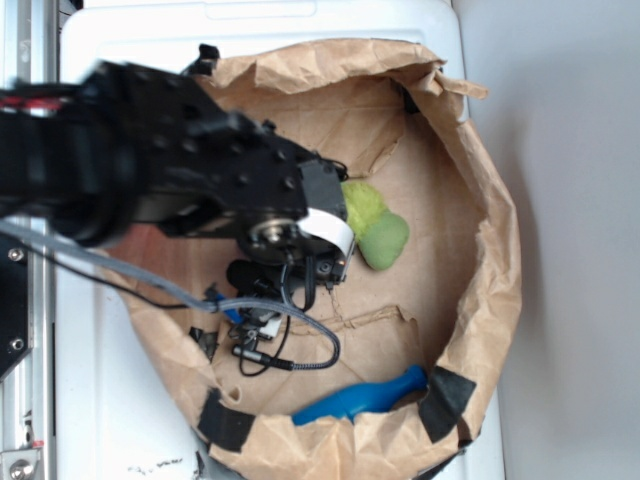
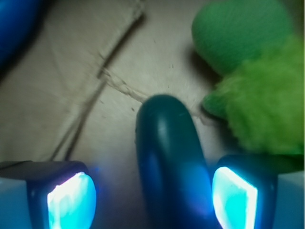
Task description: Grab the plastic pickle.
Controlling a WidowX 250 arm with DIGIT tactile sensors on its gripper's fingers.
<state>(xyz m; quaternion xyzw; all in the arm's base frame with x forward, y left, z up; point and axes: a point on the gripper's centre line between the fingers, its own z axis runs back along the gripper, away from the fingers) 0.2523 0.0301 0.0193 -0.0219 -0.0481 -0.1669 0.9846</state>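
In the wrist view the plastic pickle (image 2: 167,152), dark green and glossy, lies lengthwise on the brown paper between my gripper's two glowing pads. My gripper (image 2: 152,198) is open. The right pad (image 2: 234,198) sits close to the pickle's side, while the left pad (image 2: 71,200) stands well apart from it. In the exterior view the black arm hides the pickle, and the gripper (image 1: 318,268) hangs low over the middle of the paper-lined bin.
A fuzzy light-green plush toy (image 2: 257,81) lies right beside the pickle's far end; it shows too as the plush (image 1: 375,225). A blue bottle-shaped thing (image 1: 360,398) rests at the bin's near wall. Crumpled paper walls (image 1: 495,250) ring the space. Cables (image 1: 270,330) trail below the arm.
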